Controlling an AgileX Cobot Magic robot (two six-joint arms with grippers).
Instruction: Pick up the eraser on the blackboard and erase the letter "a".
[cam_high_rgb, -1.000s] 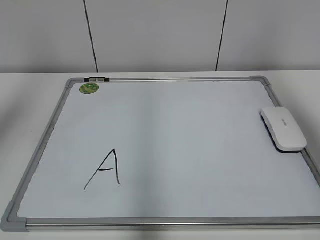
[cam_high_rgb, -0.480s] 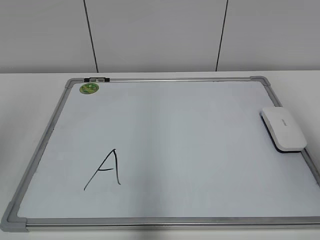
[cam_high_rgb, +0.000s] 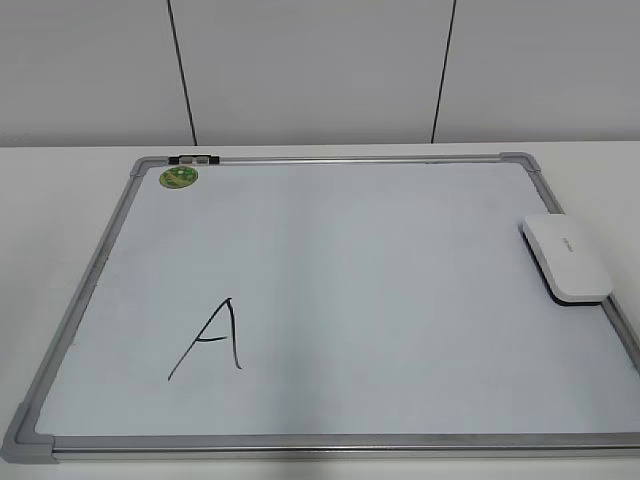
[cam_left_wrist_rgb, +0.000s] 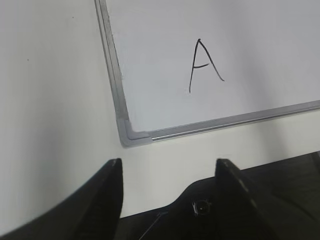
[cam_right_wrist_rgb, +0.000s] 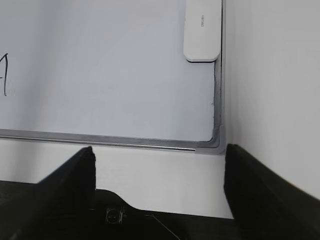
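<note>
The white eraser (cam_high_rgb: 566, 258) lies flat at the right edge of the blackboard (cam_high_rgb: 380, 280), also in the right wrist view (cam_right_wrist_rgb: 202, 30). The only writing I see is a large angular capital "A" (cam_high_rgb: 210, 340) at the board's near left, also in the left wrist view (cam_left_wrist_rgb: 205, 65). No small lowercase "a" shows in any view. My left gripper (cam_left_wrist_rgb: 170, 162) is open and empty over the table, just short of the board's near-left corner. My right gripper (cam_right_wrist_rgb: 160, 149) is open and empty, just short of the near-right corner. Neither gripper shows in the exterior view.
A round green sticker (cam_high_rgb: 178, 177) sits at the board's far-left corner, beside a small black-and-silver clip (cam_high_rgb: 195, 159) on the frame. The board lies on a white table (cam_high_rgb: 60, 200). A grey panelled wall (cam_high_rgb: 320, 70) stands behind.
</note>
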